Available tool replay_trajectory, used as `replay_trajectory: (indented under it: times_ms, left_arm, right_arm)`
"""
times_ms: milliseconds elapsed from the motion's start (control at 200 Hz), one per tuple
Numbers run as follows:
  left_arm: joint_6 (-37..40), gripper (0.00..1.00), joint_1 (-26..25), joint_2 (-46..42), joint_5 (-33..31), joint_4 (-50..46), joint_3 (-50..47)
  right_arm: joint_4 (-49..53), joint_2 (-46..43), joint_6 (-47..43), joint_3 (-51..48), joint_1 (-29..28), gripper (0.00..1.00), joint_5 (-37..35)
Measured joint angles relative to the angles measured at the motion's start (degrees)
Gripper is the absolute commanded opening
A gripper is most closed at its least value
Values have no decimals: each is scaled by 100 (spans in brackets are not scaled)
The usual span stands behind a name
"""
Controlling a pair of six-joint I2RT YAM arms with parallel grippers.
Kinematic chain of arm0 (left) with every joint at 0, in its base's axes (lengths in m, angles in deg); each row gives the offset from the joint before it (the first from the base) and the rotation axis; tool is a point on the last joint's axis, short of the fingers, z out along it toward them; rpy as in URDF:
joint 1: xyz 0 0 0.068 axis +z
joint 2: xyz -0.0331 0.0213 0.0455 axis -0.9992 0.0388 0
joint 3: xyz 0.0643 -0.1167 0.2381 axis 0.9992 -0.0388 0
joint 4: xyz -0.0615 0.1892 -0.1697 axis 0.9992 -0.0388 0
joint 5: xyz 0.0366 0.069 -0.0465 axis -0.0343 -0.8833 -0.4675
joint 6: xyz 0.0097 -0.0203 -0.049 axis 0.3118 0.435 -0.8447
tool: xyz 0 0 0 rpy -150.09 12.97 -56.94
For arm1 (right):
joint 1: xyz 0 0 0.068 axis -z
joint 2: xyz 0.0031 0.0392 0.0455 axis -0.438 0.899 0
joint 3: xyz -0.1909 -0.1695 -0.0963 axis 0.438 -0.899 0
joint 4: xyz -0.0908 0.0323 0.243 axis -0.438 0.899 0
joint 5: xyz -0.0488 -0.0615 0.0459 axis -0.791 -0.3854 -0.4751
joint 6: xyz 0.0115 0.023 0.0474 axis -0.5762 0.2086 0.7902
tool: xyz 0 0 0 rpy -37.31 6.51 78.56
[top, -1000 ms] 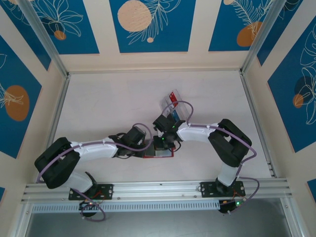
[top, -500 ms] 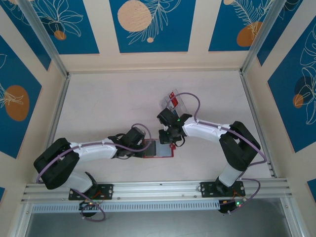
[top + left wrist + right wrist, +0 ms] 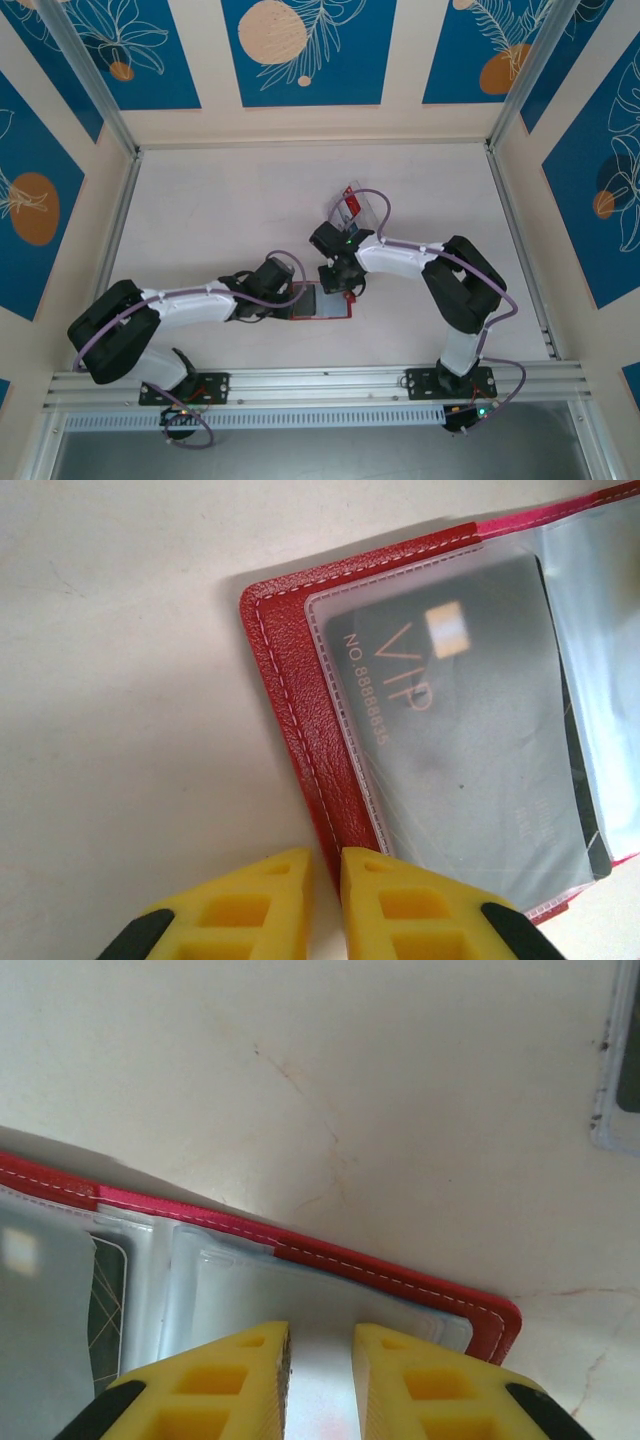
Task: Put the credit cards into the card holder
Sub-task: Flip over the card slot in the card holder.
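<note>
- Card holder (image 3: pixel 325 302): lies open and flat on the table (image 3: pixel 200 220), between the two wrists, with its clear sleeves facing up. For a card to go in cleanly, it has to stay pinned flat and not slide.
- Left gripper (image 3: pixel 325 868): sits at the card holder's left edge. The jaws are narrow, and the red stitched border runs in between them, so it appears to be pinching that cover down. This hold should be kept firm.
- Right gripper (image 3: pixel 320 1338): sits over the card holder's right-hand sleeves. The jaws are slightly parted with nothing visibly gripped. In my judgement it should lift straight up, so it does not drag a sleeve.
- Black card (image 3: pixel 470 750): already seated inside the card holder's left sleeve.
- Clear tray (image 3: pixel 368 203): just behind the card holder, with a red card (image 3: pixel 347 207) showing in it.
- Obstruction: the right forearm crosses the gap between the tray and the card holder, and the two wrists crowd the card holder closely.
</note>
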Motion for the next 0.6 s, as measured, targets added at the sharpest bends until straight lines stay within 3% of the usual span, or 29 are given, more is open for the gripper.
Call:
replay_trajectory:
  times_ms: [600]
  left_arm:
    - [-2, 15, 0, -7, 2, 46, -26]
  right_arm:
    - [186, -98, 52, -9, -160, 30, -802]
